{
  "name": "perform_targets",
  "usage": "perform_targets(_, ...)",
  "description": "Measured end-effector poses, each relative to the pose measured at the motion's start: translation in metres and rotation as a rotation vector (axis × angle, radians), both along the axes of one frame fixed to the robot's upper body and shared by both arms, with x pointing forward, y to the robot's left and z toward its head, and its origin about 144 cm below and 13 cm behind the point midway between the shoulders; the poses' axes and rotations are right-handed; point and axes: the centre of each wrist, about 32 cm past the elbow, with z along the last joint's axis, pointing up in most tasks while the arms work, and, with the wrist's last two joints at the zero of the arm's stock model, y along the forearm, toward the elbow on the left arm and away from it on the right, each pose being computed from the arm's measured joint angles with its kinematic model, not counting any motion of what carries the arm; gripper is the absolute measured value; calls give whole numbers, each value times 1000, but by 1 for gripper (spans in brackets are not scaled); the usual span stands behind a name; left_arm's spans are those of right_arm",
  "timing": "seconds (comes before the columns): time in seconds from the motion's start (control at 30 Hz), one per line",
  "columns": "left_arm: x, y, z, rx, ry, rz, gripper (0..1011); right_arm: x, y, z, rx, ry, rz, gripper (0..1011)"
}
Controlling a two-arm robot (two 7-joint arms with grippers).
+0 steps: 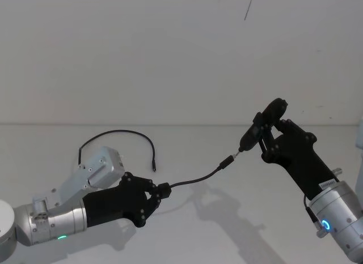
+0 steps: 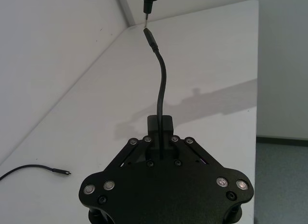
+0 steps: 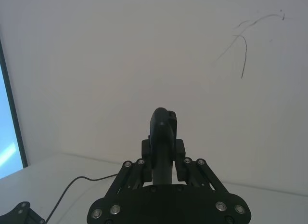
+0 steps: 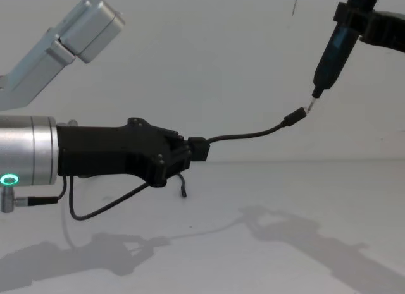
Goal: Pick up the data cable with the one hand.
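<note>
Starting nearest, at the lower left of the head view: left gripper [image 1: 161,191] closed tight on the data cable [image 1: 198,177], pinching the cord itself and holding that stretch up off the worktop [image 1: 238,230]. Judged light, thin and limp over any long run, yet springy enough over the short free length to stand out in a gentle rising curve toward centre right. Smooth round jacket, so probably prone to sliding through a loose pinch; worth a firm squeeze on the cord rather than on the small plug or its metal tip, which look the easiest parts to bend. Farther back, upper left of the arm, a further arc of black cord [image 1: 116,132] lying on the worktop with a plug at its end; cannot tell whether joined to the held length. Plenty of bare worktop ahead and to the right for lifting; likely drag from any trailing slack. Farther right, right gripper [image 1: 266,140] clamped on a slim black tool [image 1: 252,133], its point just beside the raised plug: the one tight spot. Beyond, plain white wall [image 1: 170,59].
</note>
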Motion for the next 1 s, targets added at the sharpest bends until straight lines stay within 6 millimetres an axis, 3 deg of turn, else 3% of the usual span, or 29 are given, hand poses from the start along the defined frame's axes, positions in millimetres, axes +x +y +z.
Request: perform_targets(1.0, 0, 0, 0, 0, 0, 0, 41, 0, 0, 1, -3, 1, 0, 263)
